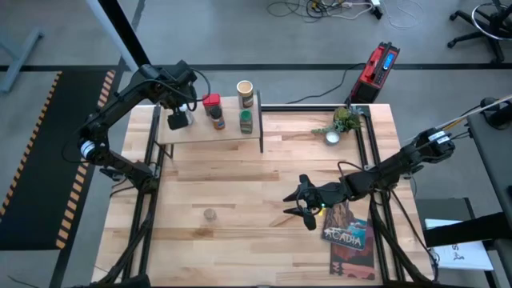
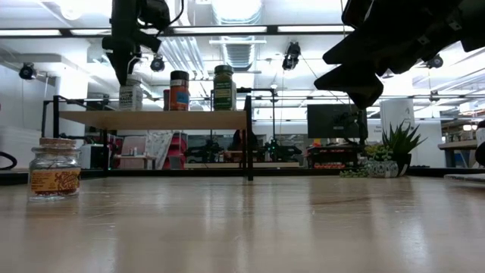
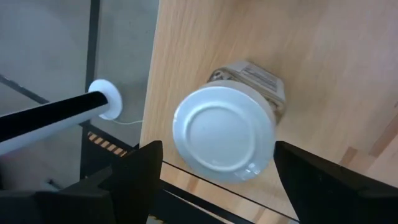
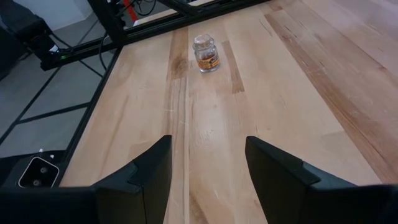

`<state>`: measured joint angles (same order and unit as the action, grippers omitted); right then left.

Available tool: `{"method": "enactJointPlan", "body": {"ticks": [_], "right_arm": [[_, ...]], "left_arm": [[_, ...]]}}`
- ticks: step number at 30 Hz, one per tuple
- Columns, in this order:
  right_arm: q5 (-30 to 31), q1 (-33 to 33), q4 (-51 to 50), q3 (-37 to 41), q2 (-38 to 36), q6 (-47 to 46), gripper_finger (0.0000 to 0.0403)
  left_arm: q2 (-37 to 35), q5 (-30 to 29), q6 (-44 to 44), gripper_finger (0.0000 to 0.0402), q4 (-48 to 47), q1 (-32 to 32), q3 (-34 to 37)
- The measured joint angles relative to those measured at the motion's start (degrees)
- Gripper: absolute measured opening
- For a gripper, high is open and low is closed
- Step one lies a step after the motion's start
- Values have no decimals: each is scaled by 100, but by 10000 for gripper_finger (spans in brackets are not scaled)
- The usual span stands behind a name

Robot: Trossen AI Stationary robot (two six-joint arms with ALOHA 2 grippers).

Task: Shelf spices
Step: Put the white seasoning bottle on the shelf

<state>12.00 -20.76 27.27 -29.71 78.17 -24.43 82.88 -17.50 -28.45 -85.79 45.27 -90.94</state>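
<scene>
The left gripper [image 1: 178, 120] hangs over the nine o'clock end of the shelf [image 1: 192, 132], fingers spread wide on either side of the white-capped jar [image 3: 225, 134] and clear of it, so the jar stands free on the light wood top. Beside it toward three o'clock sit the red tin [image 1: 211, 102], the dark-capped brown jar [image 1: 218, 122] and the green-lidded jar [image 1: 246, 121], with the tan canister [image 1: 245, 91] at the shelf's twelve o'clock edge. One spice is off the shelf: a small clear jar [image 1: 210, 214] stands alone on the table [image 1: 240, 200] toward six o'clock. Over at the three o'clock side the right gripper [image 1: 302, 206] hovers above the boards, jaws parted and holding nothing, pointed toward that lone jar with open table between them
</scene>
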Motion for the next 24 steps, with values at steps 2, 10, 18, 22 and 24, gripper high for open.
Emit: {"method": "enactJointPlan", "body": {"ticks": [2,10,18,22,24], "right_arm": [[1,-2,0,0,0,0,181],[3,-2,4,0,0,-3,181],[3,-1,7,0,0,-11,181],[3,-1,7,-2,0,-15,181],[3,-2,7,0,0,-13,181]], "left_arm": [[-67,4,-16,295,-20,-46,0],[-147,3,-123,295,-12,-348,-267],[-148,94,-256,289,326,-745,-606],[-150,603,-213,284,305,-912,-575],[-150,846,-151,280,268,-978,-520]]}}
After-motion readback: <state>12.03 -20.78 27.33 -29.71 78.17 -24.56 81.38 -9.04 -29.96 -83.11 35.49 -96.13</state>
